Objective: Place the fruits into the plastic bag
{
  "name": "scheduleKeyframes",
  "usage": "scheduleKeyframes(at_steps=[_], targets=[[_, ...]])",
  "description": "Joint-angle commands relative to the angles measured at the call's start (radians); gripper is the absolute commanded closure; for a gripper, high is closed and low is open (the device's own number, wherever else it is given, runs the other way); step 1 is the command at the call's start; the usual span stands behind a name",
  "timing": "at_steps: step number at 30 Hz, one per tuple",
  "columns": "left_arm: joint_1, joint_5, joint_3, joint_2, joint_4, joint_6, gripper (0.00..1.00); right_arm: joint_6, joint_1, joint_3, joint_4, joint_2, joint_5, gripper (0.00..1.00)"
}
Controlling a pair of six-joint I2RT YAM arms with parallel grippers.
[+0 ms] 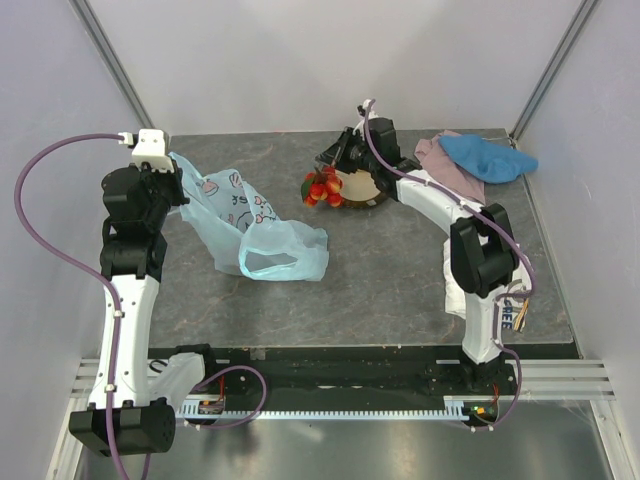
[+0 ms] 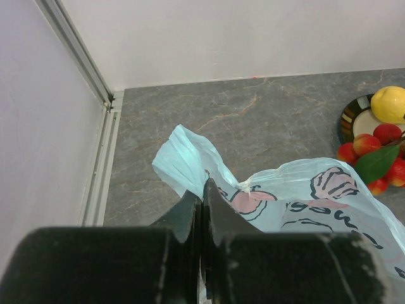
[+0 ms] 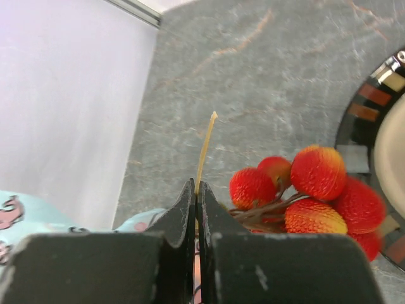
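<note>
The light-blue plastic bag [image 1: 250, 228] lies on the left of the table, its mouth facing the front. My left gripper [image 1: 182, 190] is shut on the bag's back edge; in the left wrist view the jaws [image 2: 202, 187] pinch bunched film of the bag [image 2: 304, 196]. My right gripper [image 1: 330, 172] is shut on the thin yellow stem [image 3: 205, 142] of a cluster of small red fruits [image 3: 297, 190]. The cluster [image 1: 322, 187] hangs at the left rim of the plate [image 1: 372, 196]. A yellow lemon [image 2: 389, 103] sits on the plate. Other fruits are hidden.
A pink cloth [image 1: 440, 155] and a blue cloth [image 1: 487, 158] lie at the back right. White walls enclose the table on three sides. Bare grey tabletop [image 1: 390, 270] lies between the bag and the right arm.
</note>
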Motion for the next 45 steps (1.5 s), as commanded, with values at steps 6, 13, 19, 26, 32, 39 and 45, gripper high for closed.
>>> scheduleKeyframes(at_steps=[6,13,19,26,32,39,45], targets=[[-0.006,-0.005,0.002,-0.020,0.038,0.038,0.98,-0.037,0.002,-0.050,0.069,-0.171,0.022,1.00],[-0.006,0.003,-0.001,-0.019,0.038,0.034,0.98,-0.025,0.001,-0.049,0.101,-0.286,0.016,1.00],[-0.006,0.012,0.001,-0.019,0.038,0.031,0.98,0.004,0.021,-0.020,0.178,-0.377,-0.033,1.00],[-0.007,0.020,-0.001,-0.020,0.039,0.029,0.99,0.008,0.108,0.033,0.233,-0.429,-0.085,1.00],[-0.009,0.021,-0.001,-0.023,0.041,0.028,0.98,-0.076,0.243,0.151,0.211,-0.446,-0.116,1.00],[-0.012,0.026,-0.001,-0.026,0.042,0.026,0.98,0.021,0.327,0.256,0.306,-0.365,-0.216,1.00],[-0.013,0.024,-0.001,-0.028,0.042,0.026,0.99,0.091,0.384,0.359,0.328,-0.234,-0.262,1.00]])
